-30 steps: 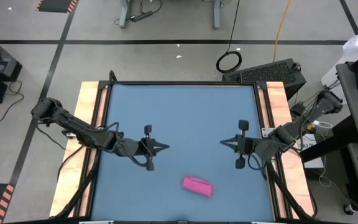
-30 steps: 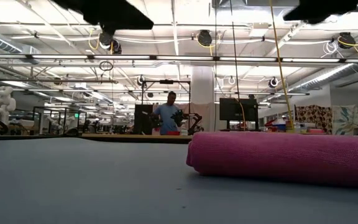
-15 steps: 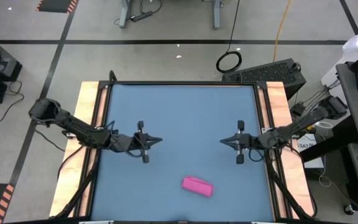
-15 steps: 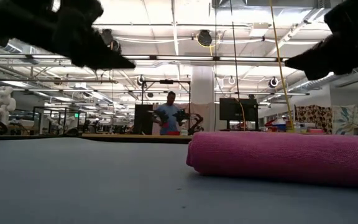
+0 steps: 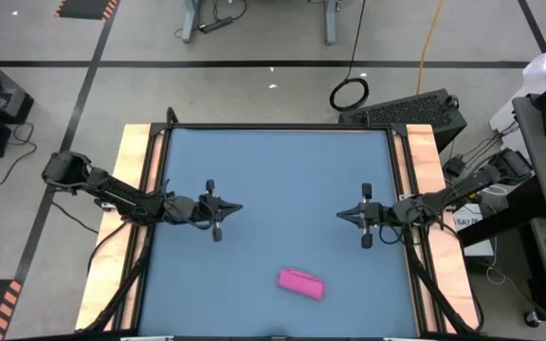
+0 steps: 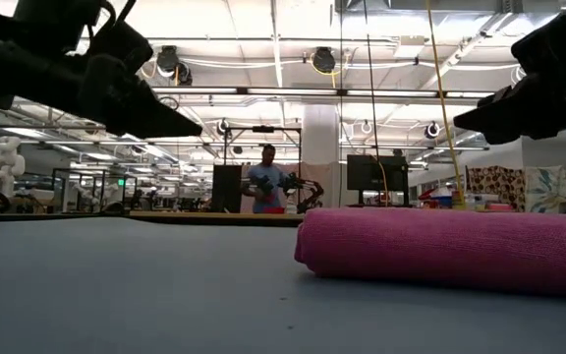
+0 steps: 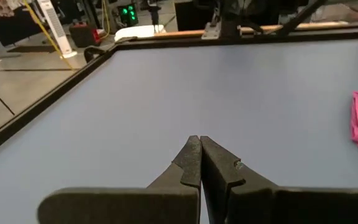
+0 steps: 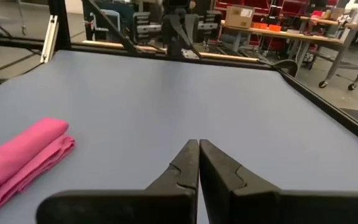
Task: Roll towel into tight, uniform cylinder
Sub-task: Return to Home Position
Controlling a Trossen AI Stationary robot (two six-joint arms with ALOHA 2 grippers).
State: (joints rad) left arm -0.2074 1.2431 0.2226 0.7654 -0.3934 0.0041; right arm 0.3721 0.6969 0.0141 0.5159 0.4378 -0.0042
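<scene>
The left claw hangs pinched closed over the left half of the bench. The cylinder lies free near the front edge, apart from both arms. The right claw, also closed, hovers opposite. Homing should go up and outward, never brushing it.

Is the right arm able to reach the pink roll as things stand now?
Probably yes. The roll lies alone on the table, and nothing stands between it and the right gripper, which hangs above the table nearby. The gripper is shut, so it would need to open first.
</scene>
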